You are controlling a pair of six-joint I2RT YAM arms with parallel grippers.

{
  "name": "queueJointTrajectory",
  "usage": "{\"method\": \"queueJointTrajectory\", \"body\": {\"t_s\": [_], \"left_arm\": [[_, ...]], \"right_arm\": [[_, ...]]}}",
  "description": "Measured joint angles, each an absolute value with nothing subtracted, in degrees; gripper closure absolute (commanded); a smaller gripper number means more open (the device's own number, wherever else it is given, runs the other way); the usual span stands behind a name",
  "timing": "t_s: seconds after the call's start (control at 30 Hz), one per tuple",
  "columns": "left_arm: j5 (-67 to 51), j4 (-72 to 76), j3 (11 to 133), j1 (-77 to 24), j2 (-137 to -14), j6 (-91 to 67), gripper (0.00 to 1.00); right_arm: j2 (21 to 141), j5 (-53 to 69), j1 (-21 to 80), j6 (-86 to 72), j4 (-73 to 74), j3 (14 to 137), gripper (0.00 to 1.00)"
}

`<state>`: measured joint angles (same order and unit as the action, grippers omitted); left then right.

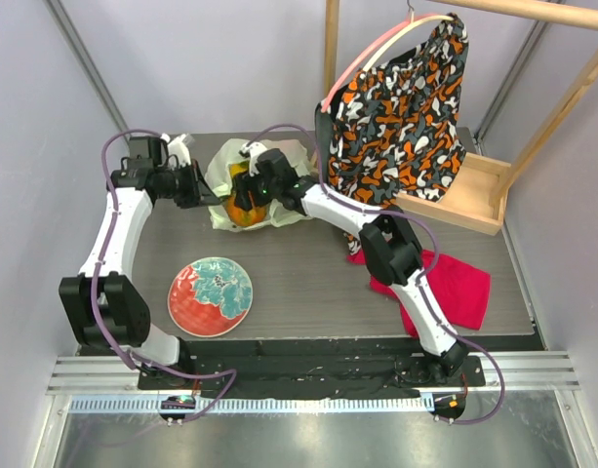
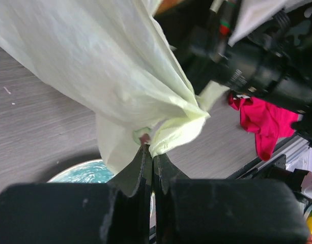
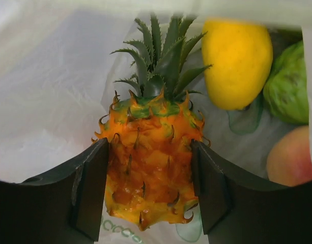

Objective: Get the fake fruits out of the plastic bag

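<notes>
The plastic bag (image 1: 225,166) lies at the back of the table, pale yellow-green and crinkly. My left gripper (image 2: 149,152) is shut on a bunched edge of the bag (image 2: 120,66) and holds it up. My right gripper (image 3: 149,144) reaches inside the bag; its two fingers press on both sides of the orange pineapple (image 3: 150,168) with green leaves. Beside it in the bag lie a yellow mango (image 3: 236,63), a green round fruit (image 3: 288,89) and a peach (image 3: 290,160). From above, the pineapple (image 1: 245,210) shows orange through the bag under the right gripper (image 1: 248,185).
A red-and-teal plate (image 1: 210,295) sits at the front left of the table. A red cloth (image 1: 455,288) lies at the front right. A patterned garment (image 1: 401,107) hangs from a wooden rack (image 1: 464,190) at the back right.
</notes>
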<state>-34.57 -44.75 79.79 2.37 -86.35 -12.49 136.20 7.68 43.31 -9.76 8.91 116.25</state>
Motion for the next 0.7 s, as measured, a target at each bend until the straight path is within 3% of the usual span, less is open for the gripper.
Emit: {"method": "queueJointTrajectory", "body": {"t_s": [0.43,0.63,0.7], "left_arm": [[-33.43,-43.97,83.22,2.37,-91.74,-13.69,0.94],[-30.0,-46.19,92.86,2.96,-97.95,-11.64,0.93],[-28.95,-47.9,98.43,4.29,-101.58,-11.27,0.76]], "right_arm": [[115.39,15.16,42.3,-4.03,12.88,103.96,0.99],[104.05,15.46,42.3,-2.48,8.69,95.7,0.99],[101.45,14.44,42.3,-2.59,8.08,92.77,0.99]]}}
